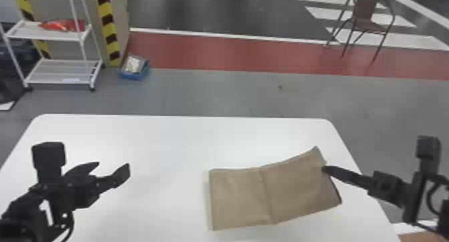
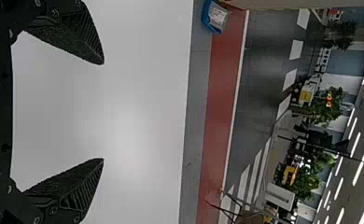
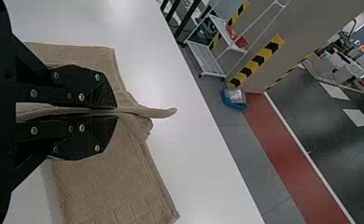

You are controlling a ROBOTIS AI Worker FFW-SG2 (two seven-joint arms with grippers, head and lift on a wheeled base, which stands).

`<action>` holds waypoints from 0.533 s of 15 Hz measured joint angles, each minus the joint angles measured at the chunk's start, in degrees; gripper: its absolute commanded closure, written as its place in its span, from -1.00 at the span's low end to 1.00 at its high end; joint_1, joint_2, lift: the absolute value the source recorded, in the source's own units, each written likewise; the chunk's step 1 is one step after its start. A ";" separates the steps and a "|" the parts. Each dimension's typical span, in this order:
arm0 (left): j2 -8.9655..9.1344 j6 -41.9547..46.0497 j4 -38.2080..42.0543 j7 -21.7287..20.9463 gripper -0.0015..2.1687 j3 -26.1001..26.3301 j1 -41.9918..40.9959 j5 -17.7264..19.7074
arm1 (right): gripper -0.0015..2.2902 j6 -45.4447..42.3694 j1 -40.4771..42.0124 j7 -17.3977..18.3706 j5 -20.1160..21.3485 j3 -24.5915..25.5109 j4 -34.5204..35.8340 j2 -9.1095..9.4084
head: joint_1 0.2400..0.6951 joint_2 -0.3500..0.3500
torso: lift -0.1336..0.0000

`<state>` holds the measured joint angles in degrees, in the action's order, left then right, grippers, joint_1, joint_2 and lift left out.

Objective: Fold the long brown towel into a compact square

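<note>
Pinching brown towel, right end effector, left end effector spread — bunched tip protruding in right wrist view

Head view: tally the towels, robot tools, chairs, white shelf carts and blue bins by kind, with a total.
Towel: 1
Robot tools, left tool and right tool: 2
Chair: 1
White shelf cart: 1
Blue bin: 1
Total: 6

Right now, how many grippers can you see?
2: the left gripper, open, at left above the table, and the right gripper, closed on the right end of the brown towel.
</note>
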<state>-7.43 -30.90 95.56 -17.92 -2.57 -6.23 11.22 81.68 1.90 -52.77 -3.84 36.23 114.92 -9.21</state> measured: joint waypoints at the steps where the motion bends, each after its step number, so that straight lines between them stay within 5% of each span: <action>1: 0.04 -0.07 -0.02 0.00 -0.85 0.07 0.03 -0.17 | -0.10 -0.26 -0.05 -0.34 -0.11 0.41 -0.10 -0.21 | 1.00 -0.57 | 1.00; 8: -0.04 -0.17 -0.06 0.08 -0.85 0.46 0.01 -0.41 | -0.10 -9.89 -3.16 -1.98 -0.11 1.38 -7.30 -2.81 | 1.00 -0.66 | 1.00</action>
<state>-7.47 -31.07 95.50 -17.84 -2.11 -6.22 10.81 71.78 -1.26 -54.75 -3.94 37.61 107.62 -12.02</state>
